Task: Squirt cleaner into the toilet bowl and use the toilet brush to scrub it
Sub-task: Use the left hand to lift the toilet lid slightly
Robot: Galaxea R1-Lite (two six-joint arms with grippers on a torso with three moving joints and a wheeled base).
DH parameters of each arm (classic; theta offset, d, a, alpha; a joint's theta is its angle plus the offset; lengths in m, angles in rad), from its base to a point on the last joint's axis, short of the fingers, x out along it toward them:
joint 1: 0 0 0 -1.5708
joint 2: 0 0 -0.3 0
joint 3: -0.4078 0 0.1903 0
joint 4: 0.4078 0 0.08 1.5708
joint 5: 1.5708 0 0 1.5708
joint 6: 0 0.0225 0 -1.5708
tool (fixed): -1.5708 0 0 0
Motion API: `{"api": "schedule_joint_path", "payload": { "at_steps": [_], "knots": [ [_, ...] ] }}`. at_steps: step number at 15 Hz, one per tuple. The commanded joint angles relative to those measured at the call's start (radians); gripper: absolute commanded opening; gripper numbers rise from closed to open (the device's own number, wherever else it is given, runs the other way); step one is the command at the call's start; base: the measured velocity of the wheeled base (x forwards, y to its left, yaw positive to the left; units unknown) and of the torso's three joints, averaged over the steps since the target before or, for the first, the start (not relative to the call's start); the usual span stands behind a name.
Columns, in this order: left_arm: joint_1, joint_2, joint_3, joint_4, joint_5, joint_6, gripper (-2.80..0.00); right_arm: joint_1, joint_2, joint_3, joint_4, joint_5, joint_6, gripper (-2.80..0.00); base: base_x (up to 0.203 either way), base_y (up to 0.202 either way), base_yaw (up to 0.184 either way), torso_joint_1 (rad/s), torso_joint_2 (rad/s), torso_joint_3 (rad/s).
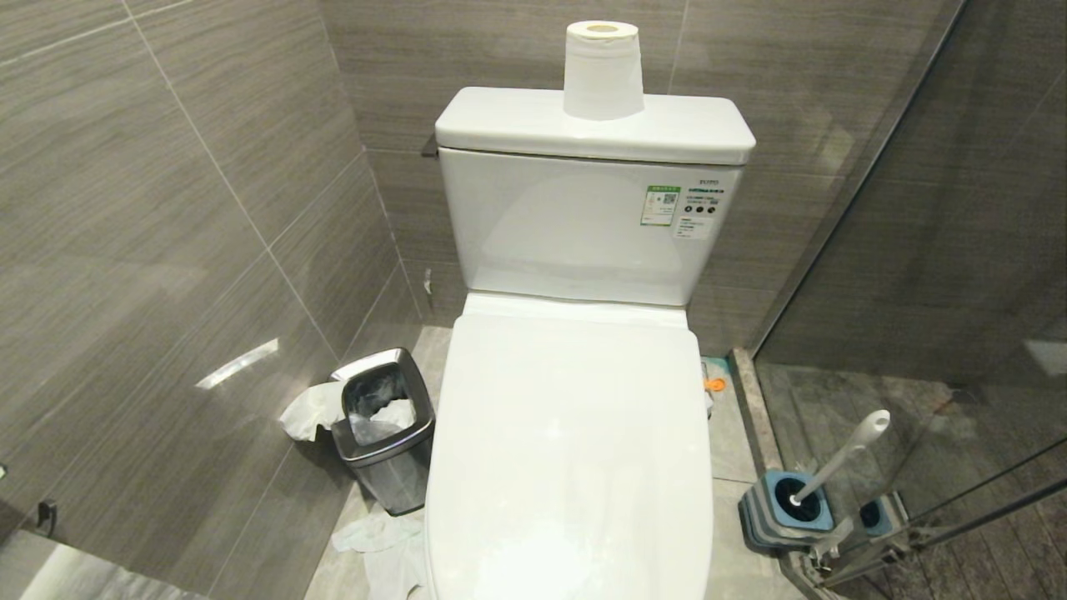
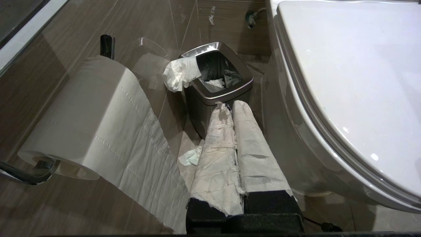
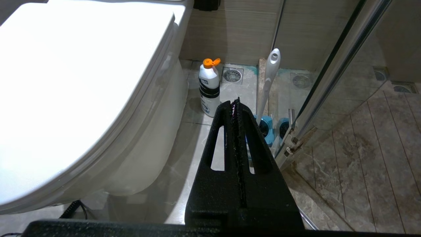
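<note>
Before us stands the toilet bowl [image 1: 575, 442], its white lid down flat over the seat, and we take it as our landmark. Behind it rises the cistern [image 1: 583, 225], with a roll of toilet paper [image 1: 602, 71] upright on its top. To the left of the bowl, on the floor near the tiled wall, we see a small steel waste bin [image 1: 385, 429] with crumpled tissue hanging over its rim and more tissue lying on the floor just in front of it. To the right of the bowl, by the glass shower partition, the toilet brush [image 1: 842, 458] leans in its squat grey-and-blue holder [image 1: 783, 510], white handle tilted up and away from the bowl. Between that holder and the bowl's base, further back, we see a white cleaner bottle [image 3: 209, 87] with an orange cap standing upright on the floor. Our left gripper [image 2: 230, 106] hangs low beside the bowl's left flank, its paper-wrapped jaws clenched together and holding nothing. Our right gripper [image 3: 235, 102] hangs by the bowl's right flank, its black jaws likewise pressed together and empty, pointing toward the brush holder.
</note>
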Motion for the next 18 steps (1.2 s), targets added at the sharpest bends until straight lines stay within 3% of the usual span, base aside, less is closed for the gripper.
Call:
{"api": "schedule_joint_path", "payload": {
  "at_steps": [1,18],
  "knots": [
    [0.0,0.002,0.003,0.0,0.0,0.0,-2.8,0.0,0.001,-0.001,0.0,0.0,0.0,-2.8,0.0,0.0,0.0,0.0,0.0,0.0],
    [0.0,0.002,0.002,0.0,0.002,0.004,-2.8,0.0,0.001,0.0,0.0,0.0,0.0,-2.8,0.0,0.0,0.0,0.0,0.0,0.0]
  ]
}}
